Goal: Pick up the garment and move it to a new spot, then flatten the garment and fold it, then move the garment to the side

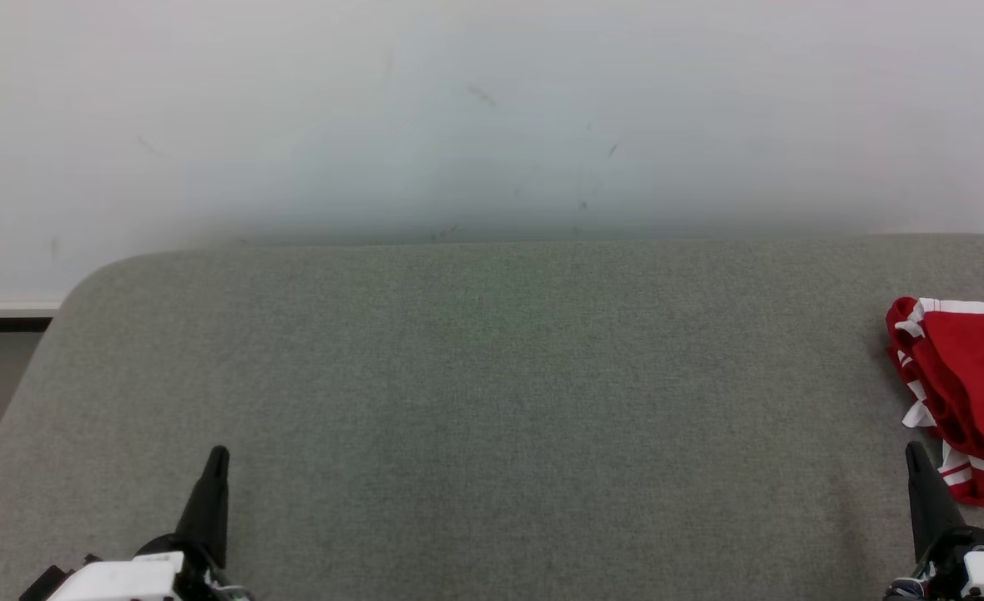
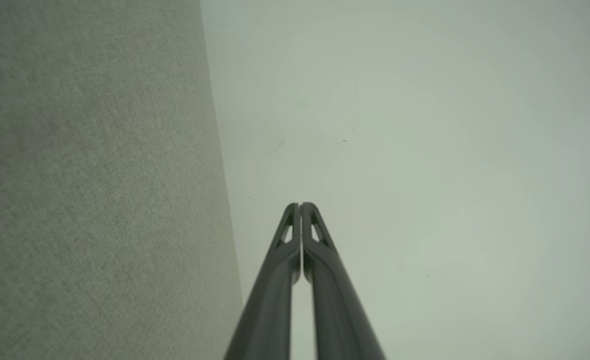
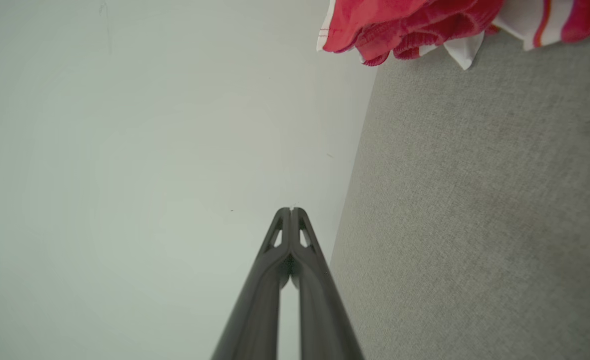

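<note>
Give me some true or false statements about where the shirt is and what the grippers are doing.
1. The garment lies near the right side of the table. True.
2. The left gripper holds the garment. False: it is shut on nothing, far across the table from it.
3. The right gripper is shut. True.
4. The garment is lifted off the table. False: it rests on the table, and no gripper holds it.
</note>
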Robot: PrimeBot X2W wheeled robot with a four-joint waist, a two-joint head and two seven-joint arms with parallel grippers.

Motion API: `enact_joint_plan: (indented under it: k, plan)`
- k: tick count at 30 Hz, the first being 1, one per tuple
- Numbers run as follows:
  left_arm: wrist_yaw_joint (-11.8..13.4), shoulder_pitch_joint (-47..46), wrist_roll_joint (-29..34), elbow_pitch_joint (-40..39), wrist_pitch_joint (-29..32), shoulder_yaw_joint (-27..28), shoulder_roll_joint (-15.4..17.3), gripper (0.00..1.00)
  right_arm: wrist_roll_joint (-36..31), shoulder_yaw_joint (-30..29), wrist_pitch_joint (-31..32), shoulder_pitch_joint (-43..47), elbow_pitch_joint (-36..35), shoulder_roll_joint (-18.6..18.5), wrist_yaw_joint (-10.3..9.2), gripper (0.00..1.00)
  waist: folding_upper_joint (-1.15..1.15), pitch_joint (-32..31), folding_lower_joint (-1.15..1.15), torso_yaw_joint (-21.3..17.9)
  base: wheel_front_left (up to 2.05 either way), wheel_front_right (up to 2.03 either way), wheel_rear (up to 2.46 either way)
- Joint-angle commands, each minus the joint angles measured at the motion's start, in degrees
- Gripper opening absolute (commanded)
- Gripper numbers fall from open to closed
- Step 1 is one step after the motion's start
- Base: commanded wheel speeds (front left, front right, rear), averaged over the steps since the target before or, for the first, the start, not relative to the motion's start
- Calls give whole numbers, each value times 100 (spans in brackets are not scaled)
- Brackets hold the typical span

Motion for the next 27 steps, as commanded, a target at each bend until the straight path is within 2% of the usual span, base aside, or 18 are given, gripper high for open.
enact_joint_plan:
  k: [1,27]
  plan:
    - [-31,-49,56,3,21,24,21,0,12,-18,17,-75,16,-47,-12,0,0,0,0,0,0,0,0]
    - [-32,-51,72,3,24,33,15,0,12,-17,17,-74,16,-47,-12,0,0,0,0,0,0,0,0]
